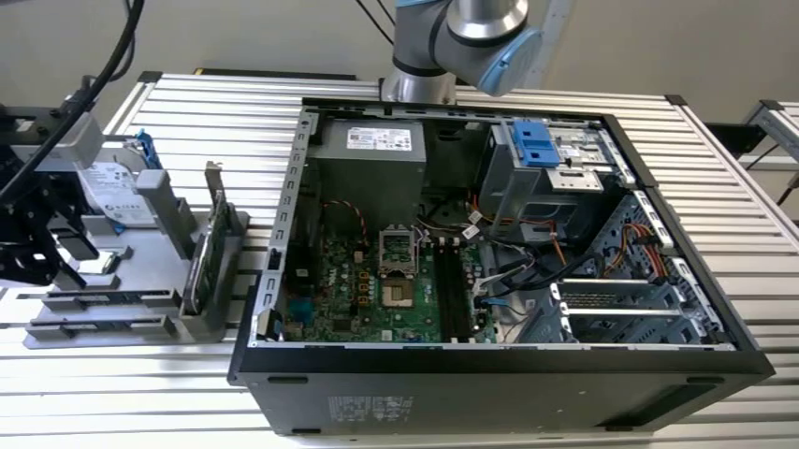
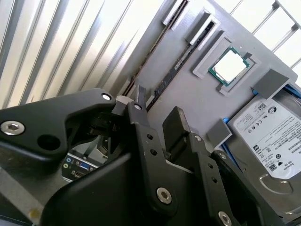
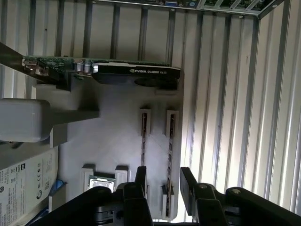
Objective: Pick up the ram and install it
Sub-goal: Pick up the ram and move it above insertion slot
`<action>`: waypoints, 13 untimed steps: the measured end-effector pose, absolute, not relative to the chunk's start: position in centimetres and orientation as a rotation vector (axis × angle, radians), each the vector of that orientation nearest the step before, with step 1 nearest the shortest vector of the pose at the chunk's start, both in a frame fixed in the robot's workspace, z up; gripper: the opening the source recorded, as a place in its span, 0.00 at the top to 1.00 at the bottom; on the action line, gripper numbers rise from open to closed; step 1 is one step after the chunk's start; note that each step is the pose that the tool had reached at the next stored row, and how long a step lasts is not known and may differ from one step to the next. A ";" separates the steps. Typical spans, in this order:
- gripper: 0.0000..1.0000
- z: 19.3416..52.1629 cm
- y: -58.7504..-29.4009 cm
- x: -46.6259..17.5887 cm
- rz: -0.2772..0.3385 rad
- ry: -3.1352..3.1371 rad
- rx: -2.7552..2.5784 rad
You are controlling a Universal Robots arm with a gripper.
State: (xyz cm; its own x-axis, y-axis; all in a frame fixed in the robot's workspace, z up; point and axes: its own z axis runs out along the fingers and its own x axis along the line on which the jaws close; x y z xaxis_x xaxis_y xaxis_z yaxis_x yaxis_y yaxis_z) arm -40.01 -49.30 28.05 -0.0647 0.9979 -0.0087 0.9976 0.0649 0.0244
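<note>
Grey fixture (image 3: 113, 141): a moulded parts holder on the ribbed metal surface (image 1: 699, 187), at the exterior view's left, beside the open computer case (image 1: 500, 374) in the middle of that frame.
The ram (image 3: 170, 141): a thin dark strip standing on edge between two end blocks on the fixture, seen in both wrist views. It is not yet lifted and is well apart from the black motherboard slots (image 1: 452, 290).
Neighbour: a second stick (image 3: 143, 136) lies parallel, just beside the ram.
Pincer (image 3: 163, 173): released and empty, its black fingers spread and poised over one end of the ram, whose line runs into the gap between them.
Step in hand: judging by the pose, lining up for the grasp.
Doing it well: the ram sits a little off-centre in the gap, so a small sideways correction looks wise. The fingers should come down square and close on the two flat faces, not on the chips' edges or the end block.
Watch for: one finger appears in line with the second stick, so a straight descent could strike it.
Handling: the board is thin and likely to flex or tilt, so a firm, level grip would probably keep it true.
Also on the fixture: a processor (image 2: 230, 66), a hard drive (image 2: 270, 136) and a graphics card (image 3: 136, 73), all clear of the pincer.
</note>
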 end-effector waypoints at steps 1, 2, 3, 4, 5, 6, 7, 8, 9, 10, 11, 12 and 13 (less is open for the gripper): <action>0.00 28.0 -49.3 -40.0 0.018 2.275 2.132; 0.00 28.0 -49.3 -40.0 0.018 2.275 2.132; 0.00 28.0 -49.3 -40.0 0.018 2.275 2.132; 0.00 27.9 -49.3 -40.0 0.019 2.275 2.132; 0.00 27.9 -49.3 -40.0 0.019 2.275 2.132; 0.00 27.9 -49.3 -40.0 0.019 2.275 2.132; 0.00 27.9 -49.3 -40.0 0.019 2.275 2.132; 0.00 27.8 -49.3 -40.0 0.019 2.275 2.132; 0.00 27.8 -49.3 -40.0 0.019 2.275 2.132; 0.00 27.8 -49.3 -40.0 0.019 2.275 2.132; 0.00 27.8 -49.3 -40.0 0.019 2.275 2.132; 0.00 27.7 -49.3 -40.0 0.019 2.275 2.132; 0.00 27.7 -49.3 -40.0 0.019 2.275 2.132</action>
State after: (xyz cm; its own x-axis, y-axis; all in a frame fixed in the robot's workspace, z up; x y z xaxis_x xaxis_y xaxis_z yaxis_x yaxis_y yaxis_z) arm -40.02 -49.30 27.71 -0.0647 0.9979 -0.0087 0.9976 0.0649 0.0244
